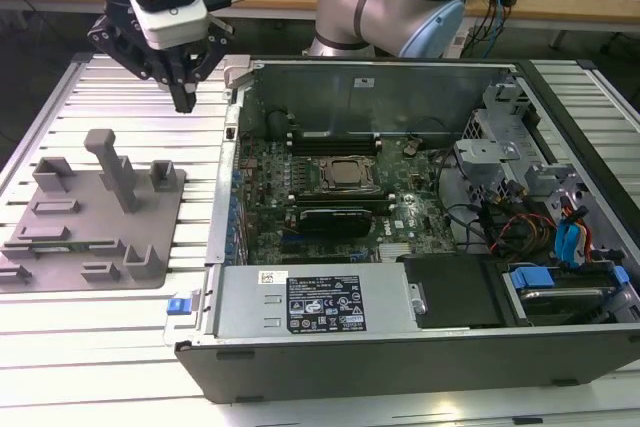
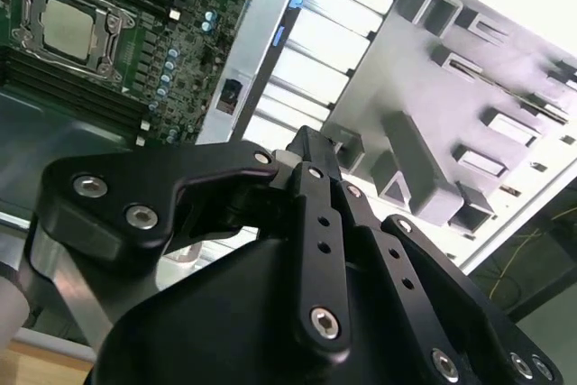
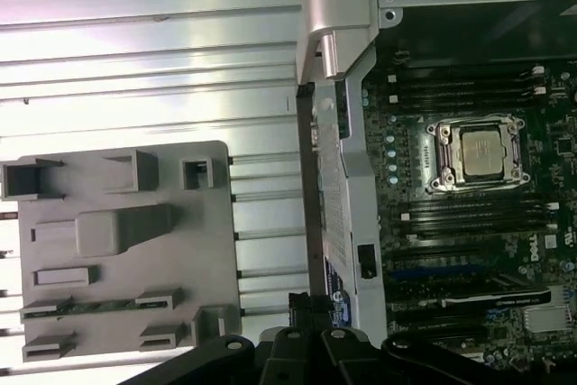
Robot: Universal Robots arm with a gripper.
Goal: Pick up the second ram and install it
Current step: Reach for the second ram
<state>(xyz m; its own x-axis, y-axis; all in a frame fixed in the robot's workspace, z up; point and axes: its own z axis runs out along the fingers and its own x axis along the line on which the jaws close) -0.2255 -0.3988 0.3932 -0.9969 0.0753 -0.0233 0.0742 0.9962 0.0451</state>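
Observation:
The second ram (image 1: 58, 244) is a thin green strip lying in a slot of the grey tray (image 1: 150, 247) at the exterior view's left; the first wrist view shows the second ram (image 3: 90, 306) between the tray's (image 3: 216, 223) raised blocks. My gripper (image 1: 185, 100) hangs above the ribbed table between the tray's far side and the open computer case (image 1: 380, 65). Its fingers meet at a point with nothing between them. In the second wrist view the gripper (image 2: 309, 142) points at the gap between the tray (image 2: 505, 96) and the case wall.
Inside the case, the motherboard holds a CPU socket (image 1: 345, 173) flanked by long dark memory slots (image 1: 330, 144). A tall grey post (image 1: 115, 162) rises from the tray. Drive bays and cables (image 1: 560, 227) fill the case's right end. A wooden bench (image 1: 560, 2) runs behind.

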